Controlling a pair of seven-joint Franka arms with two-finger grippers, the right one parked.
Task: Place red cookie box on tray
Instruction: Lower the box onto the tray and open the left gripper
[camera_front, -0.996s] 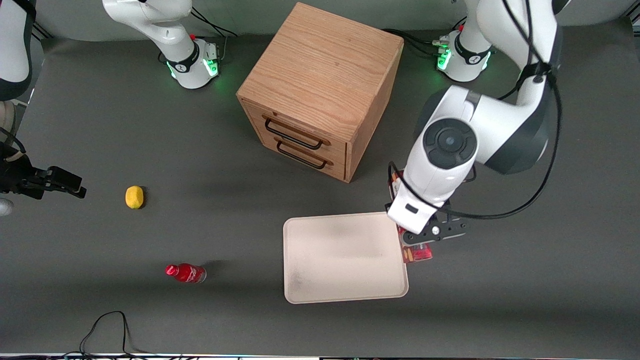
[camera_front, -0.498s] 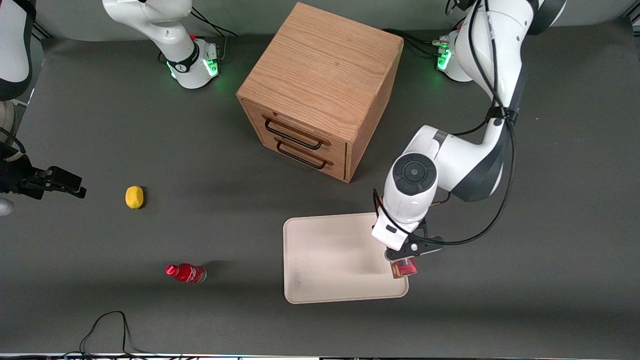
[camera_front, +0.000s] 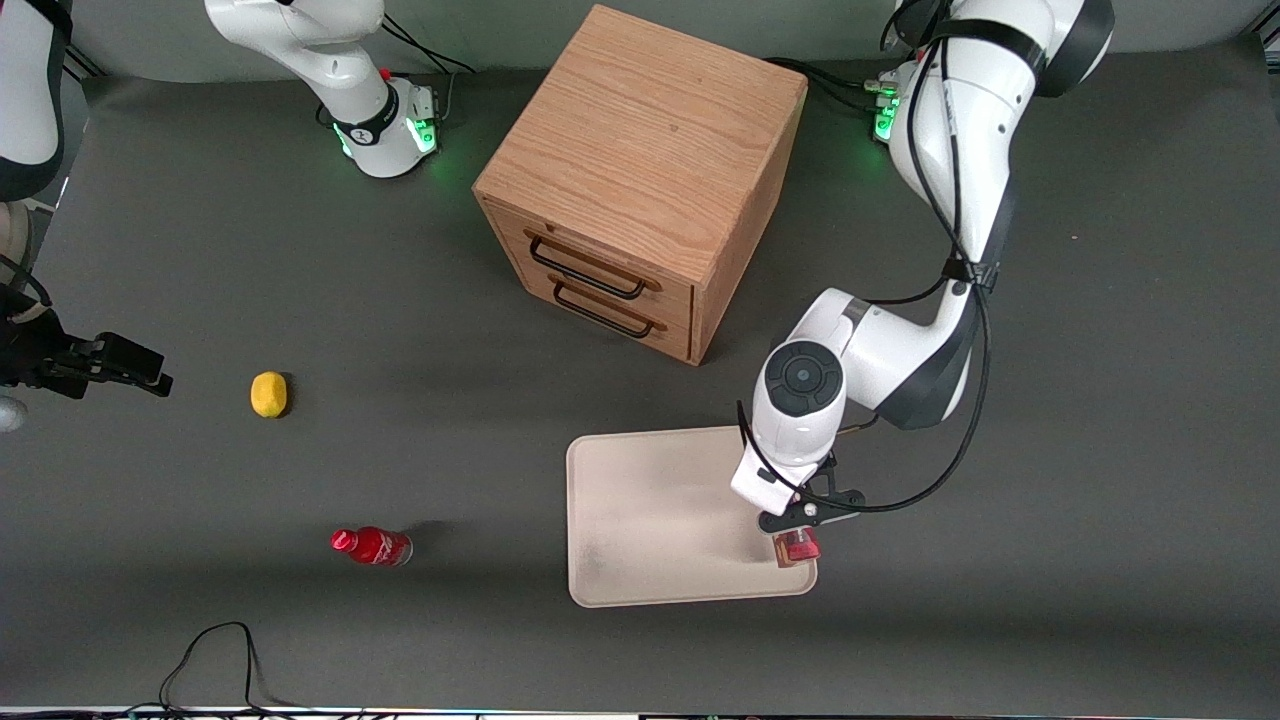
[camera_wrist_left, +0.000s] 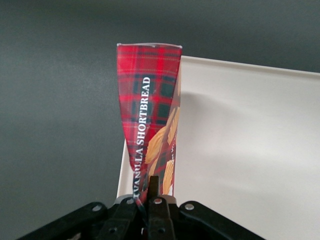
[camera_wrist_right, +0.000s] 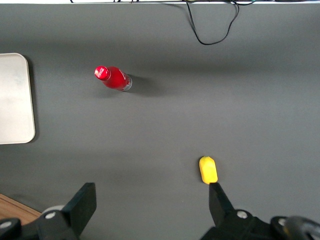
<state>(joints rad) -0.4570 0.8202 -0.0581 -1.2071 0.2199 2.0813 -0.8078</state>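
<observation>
Tool (camera_wrist_left: 152, 207) is clamped on one end of the red cookie box (camera_wrist_left: 150, 117), w/ the box's long axis running straight out from the tool tips, i.e. hanging down toward the surface. In the front view only the box's end (camera_front: 797, 547) pokes out under the wrist, so the box is carried near upright, not flat.

Key relation: box hangs over the tray (camera_front: 650, 520) right at its edge on the working arm's side, close to the corner nearest the front camera. Wrist view shows the box's far end lined up w/ the tray rim (camera_wrist_left: 240, 67), part over cream tray, part over dark surface (camera_wrist_left: 55, 115). Can't tell if the lower end touches anything yet; looks apart.

Judgement: carry step about done, release not yet. Next move prob is to lower and let go about here, so the box stands upright on the tray near that corner. Risk: let go here and the box could tip over the rim onto the surface.
</observation>
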